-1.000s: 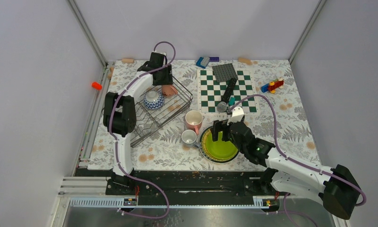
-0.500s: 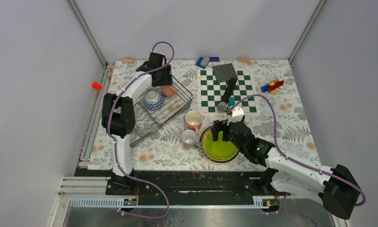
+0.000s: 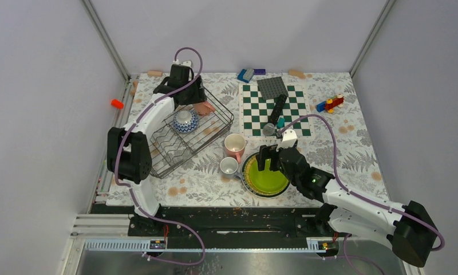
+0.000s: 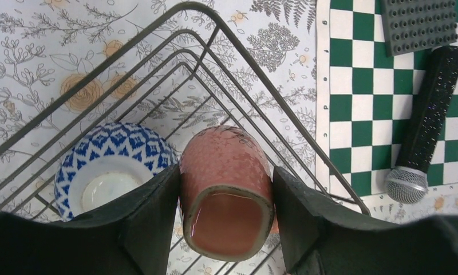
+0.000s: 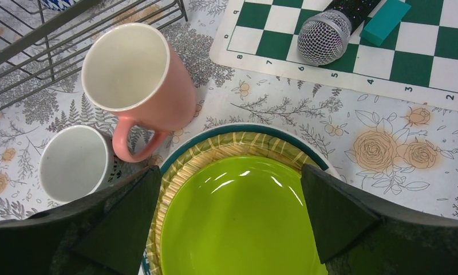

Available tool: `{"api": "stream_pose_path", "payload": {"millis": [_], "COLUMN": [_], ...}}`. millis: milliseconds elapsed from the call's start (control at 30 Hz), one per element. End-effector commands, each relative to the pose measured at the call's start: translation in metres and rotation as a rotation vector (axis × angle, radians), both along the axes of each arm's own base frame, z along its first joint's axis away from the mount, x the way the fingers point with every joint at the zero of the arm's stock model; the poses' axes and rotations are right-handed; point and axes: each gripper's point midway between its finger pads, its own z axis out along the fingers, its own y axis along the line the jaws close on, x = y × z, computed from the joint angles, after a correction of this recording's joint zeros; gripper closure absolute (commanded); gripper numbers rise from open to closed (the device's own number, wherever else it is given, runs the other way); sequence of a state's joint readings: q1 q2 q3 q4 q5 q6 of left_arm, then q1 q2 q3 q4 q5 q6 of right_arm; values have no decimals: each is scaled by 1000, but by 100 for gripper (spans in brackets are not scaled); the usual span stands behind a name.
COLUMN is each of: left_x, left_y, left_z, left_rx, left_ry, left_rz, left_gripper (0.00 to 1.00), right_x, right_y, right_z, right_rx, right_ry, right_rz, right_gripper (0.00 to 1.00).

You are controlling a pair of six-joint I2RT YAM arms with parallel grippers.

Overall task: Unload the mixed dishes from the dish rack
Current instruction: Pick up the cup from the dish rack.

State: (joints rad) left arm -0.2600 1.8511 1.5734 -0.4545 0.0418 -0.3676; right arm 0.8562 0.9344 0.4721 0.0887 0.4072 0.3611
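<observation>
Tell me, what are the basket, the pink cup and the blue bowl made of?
The dish rack looks like thin metal wire with a dark coating: slim bent rods. The pink cup seems glazed ceramic: thick rim, speckled shiny skin. The bowl is probably glazed ceramic too, with a painted blue pattern.

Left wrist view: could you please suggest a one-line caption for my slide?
Left gripper clasps a pink cup above the dish rack's corner, beside a blue patterned bowl.

The rack (image 3: 168,156) holds an upturned blue bowl (image 3: 185,121), with a sideways cup (image 4: 226,192) held above the rack; pink mug (image 3: 234,146), pale mug (image 3: 229,166) and stacked plates (image 3: 265,177) sit beside it.
</observation>
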Motion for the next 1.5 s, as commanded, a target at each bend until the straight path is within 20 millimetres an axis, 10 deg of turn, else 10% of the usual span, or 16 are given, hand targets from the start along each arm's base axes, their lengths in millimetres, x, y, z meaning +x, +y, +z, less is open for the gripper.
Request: {"api": "stream_pose_path", "payload": {"millis": [0, 433, 967, 1467], "left_x": [-2, -65, -134, -183], "left_y": [-6, -7, -50, -84], "left_z": [63, 120, 160, 182], "left_rx": [-103, -250, -353, -490], "left_ry": [-178, -397, -551, -632], "left_rz": [-5, -37, -214, -358], "left_gripper": [100, 100, 100, 100], "right_x": [7, -6, -23, -27], "right_y": [-2, 25, 96, 128], "right_z": [23, 46, 163, 213], "right_rx": [69, 335, 1103, 1521], "right_ry": [-38, 15, 145, 419], "right_rz": [-51, -2, 207, 516], "right_gripper": [0, 0, 4, 16]}}
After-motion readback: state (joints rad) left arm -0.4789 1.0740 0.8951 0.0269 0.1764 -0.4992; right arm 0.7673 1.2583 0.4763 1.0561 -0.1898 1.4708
